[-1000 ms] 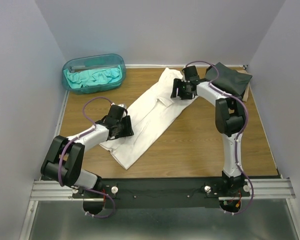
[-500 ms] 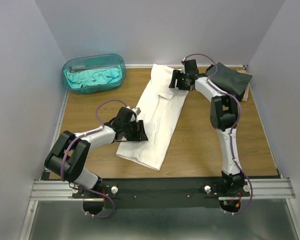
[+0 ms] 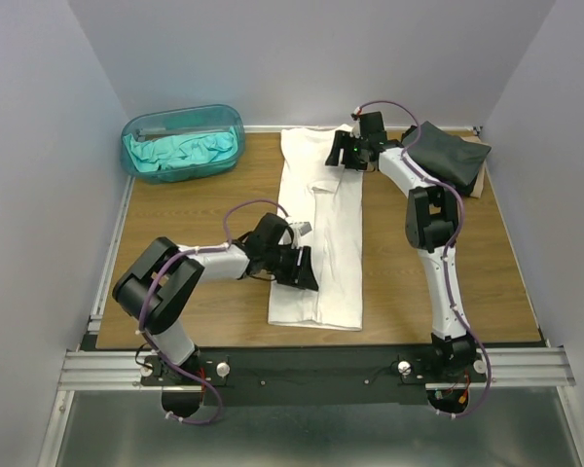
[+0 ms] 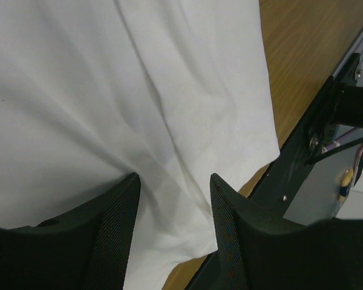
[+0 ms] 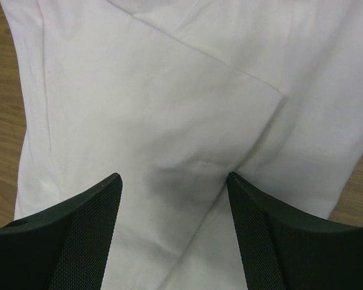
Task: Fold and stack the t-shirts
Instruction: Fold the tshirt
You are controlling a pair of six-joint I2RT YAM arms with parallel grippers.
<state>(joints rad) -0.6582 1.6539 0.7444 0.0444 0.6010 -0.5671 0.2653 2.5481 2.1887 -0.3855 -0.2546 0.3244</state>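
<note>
A white t-shirt (image 3: 336, 243), folded into a long strip, lies lengthwise down the middle of the table. My left gripper (image 3: 305, 272) is open and rests on the strip's near left part. In the left wrist view its fingertips press the white cloth (image 4: 139, 78), and creases run toward the left gripper (image 4: 174, 176). My right gripper (image 3: 343, 156) is open on the strip's far right corner. There it straddles a diagonal fold of the white cloth (image 5: 157, 90), shown under the right gripper (image 5: 174, 176). Dark folded t-shirts (image 3: 446, 151) lie at the back right. A teal t-shirt (image 3: 180, 151) sits crumpled in the tub.
The translucent teal tub (image 3: 136, 126) stands at the back left corner. Bare wooden table (image 3: 195, 204) shows on both sides of the strip. The black front rail (image 4: 327, 121) runs just past the shirt's near end. Grey walls close in the table on three sides.
The white shirt has swung from a diagonal lie to straight along the table's depth. My left gripper slid right and nearer with it, and my right gripper moved left and slightly farther.
</note>
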